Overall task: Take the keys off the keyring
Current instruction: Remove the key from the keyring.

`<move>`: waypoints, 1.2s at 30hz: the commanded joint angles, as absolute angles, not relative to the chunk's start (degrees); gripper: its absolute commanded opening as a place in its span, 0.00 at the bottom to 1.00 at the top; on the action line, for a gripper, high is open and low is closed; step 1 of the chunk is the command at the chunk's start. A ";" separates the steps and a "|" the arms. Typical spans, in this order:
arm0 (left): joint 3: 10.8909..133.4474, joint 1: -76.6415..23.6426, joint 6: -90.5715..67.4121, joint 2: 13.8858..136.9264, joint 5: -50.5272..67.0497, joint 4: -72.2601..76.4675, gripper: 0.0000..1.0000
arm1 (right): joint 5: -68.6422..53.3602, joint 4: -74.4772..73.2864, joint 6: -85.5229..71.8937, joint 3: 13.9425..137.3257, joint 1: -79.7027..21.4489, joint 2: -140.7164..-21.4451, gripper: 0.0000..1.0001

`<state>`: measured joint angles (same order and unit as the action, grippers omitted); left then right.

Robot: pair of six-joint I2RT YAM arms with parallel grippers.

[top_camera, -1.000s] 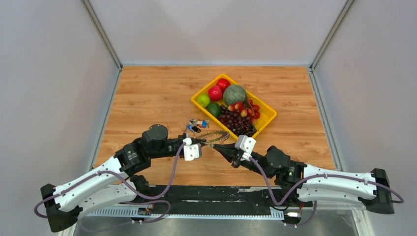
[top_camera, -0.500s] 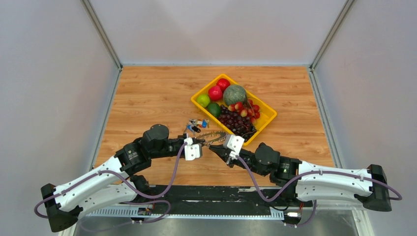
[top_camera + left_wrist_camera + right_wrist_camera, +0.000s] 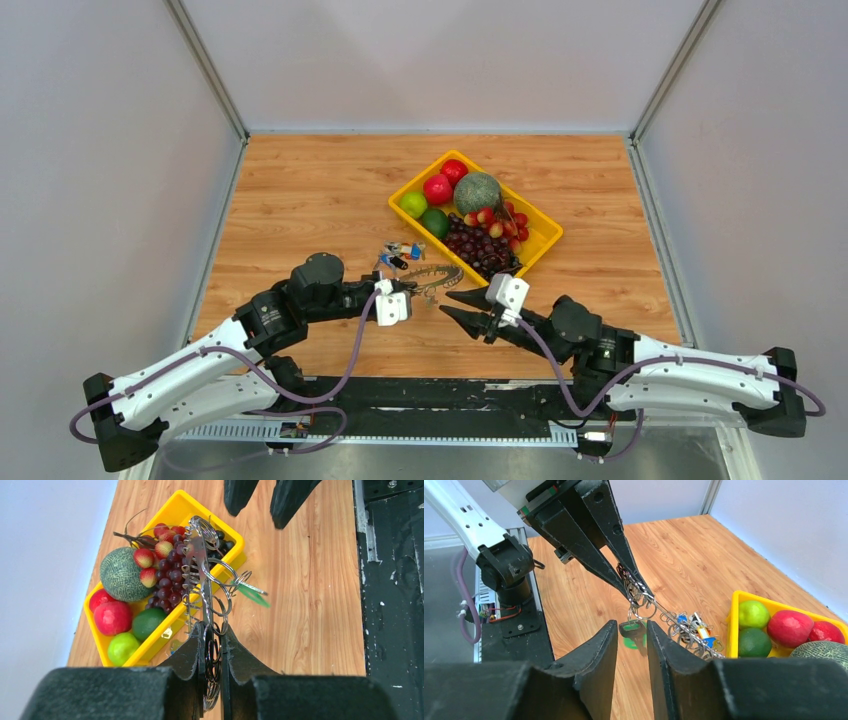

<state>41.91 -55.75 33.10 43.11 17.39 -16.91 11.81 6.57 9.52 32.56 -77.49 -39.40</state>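
My left gripper [image 3: 405, 290] is shut on the keyring [image 3: 432, 275] and holds it above the table. In the left wrist view the keyring [image 3: 202, 575] sticks out edge-on from my left gripper [image 3: 212, 627], with small silver rings [image 3: 189, 575] along it and a green tag [image 3: 252, 594] hanging off small rings. My right gripper [image 3: 450, 303] is open and empty, just right of the ring. In the right wrist view a green-headed key [image 3: 634, 629] hangs in line with the gap of my right gripper [image 3: 631, 625], slightly ahead of the tips.
A yellow tray [image 3: 545, 225] holding a melon [image 3: 477, 192], grapes, limes and red fruit stands behind the ring. A small bunch of coloured keys [image 3: 402, 250] lies on the wood left of the tray; it also shows in the right wrist view [image 3: 696, 627].
My right gripper first reached in to the ring, then drew back to the right and its jaws now stand apart. My left gripper has kept its hold and barely moved.
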 commanded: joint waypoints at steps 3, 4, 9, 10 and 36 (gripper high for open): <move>42.40 -55.84 33.02 42.96 15.70 -12.81 0.00 | 13.07 7.05 5.75 28.67 -77.79 -34.72 0.29; 42.44 -55.82 32.99 43.11 15.00 -12.82 0.00 | 12.90 7.83 5.34 28.13 -77.78 -34.64 0.27; 43.68 -55.90 31.43 44.88 11.12 -13.84 0.00 | 10.88 17.10 3.30 22.99 -77.79 -36.17 0.23; 44.03 -55.90 30.58 45.70 9.68 -14.17 0.00 | 11.00 19.37 2.93 22.01 -77.78 -36.74 0.23; 46.77 -56.94 25.49 46.48 0.18 -16.31 0.00 | 23.71 70.56 12.72 20.38 -85.21 -75.90 0.69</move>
